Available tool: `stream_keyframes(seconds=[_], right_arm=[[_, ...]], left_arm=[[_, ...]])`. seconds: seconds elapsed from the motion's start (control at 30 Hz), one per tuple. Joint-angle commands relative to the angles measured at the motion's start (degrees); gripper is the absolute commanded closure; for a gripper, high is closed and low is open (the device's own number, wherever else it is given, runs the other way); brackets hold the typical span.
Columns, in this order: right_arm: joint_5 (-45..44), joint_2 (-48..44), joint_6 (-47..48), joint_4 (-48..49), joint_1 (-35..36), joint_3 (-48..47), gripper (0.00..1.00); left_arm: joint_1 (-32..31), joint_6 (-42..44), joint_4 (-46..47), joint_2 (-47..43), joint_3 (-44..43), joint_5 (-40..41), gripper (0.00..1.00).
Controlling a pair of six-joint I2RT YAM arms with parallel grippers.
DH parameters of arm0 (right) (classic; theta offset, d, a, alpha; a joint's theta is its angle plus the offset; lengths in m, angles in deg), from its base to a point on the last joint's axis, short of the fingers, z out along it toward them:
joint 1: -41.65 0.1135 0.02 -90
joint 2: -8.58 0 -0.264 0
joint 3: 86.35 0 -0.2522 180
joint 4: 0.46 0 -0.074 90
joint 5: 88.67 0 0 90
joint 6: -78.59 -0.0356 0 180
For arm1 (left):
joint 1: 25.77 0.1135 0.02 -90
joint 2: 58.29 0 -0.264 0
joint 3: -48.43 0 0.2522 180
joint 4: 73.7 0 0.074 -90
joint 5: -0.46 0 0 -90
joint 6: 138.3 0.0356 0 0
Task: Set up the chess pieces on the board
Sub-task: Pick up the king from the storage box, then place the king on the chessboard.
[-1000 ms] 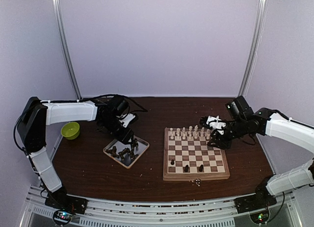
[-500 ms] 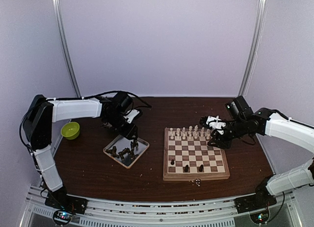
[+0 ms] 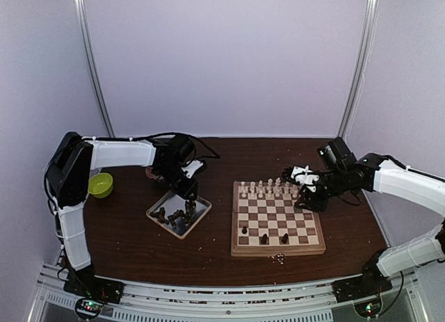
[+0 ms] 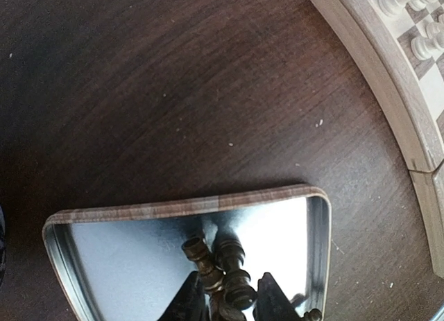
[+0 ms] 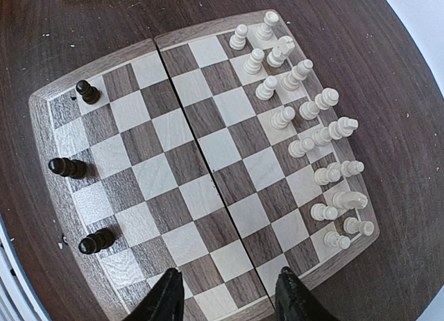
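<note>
Dark wooden table (image 3: pixel 125 231): your arms reached over tray and chessboard.
Your left gripper (image 4: pixel 230 288) straddled two dark pieces (image 4: pixel 232 262) in the metal tray (image 4: pixel 173 209); whether it had clamped them was unclear. Your right gripper (image 5: pixel 229 293) hung open over the board (image 5: pixel 208 154), where cream pieces (image 5: pixel 305 120) lined one edge and three more dark ones stood opposite.

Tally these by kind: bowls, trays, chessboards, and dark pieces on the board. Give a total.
green bowl: 1
metal tray: 1
chessboard: 1
dark pieces on the board: 3
total: 6
</note>
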Motion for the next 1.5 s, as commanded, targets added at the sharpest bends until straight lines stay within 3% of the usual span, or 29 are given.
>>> stream_keyframes(seconds=[0.0,0.33,0.97,1.2,1.47], right_arm=[[-0.8,0.6,0.6,0.6,0.1,0.6,0.54],[-1.1,0.7,0.8,0.5,0.1,0.6,0.54],[-1.1,1.0,0.9,0.3,0.2,0.5,0.54],[-1.4,1.0,0.9,0.5,0.2,0.6,0.54],[-1.7,0.8,0.9,0.6,0.3,0.8,0.55]], left_arm=[[-0.4,0.8,-0.1,1.0,-1.7,-0.9,0.74],[-0.3,0.9,-1.5,1.7,-2.9,-2.7,0.87],[-1.3,-4.3,3.8,-4.7,-4.9,-18.4,0.91],[-7.3,-4.7,6.1,-2.1,-9.4,-21.6,0.91],[-14.5,-0.7,0.6,5.7,-18.5,-16.7,0.91]])
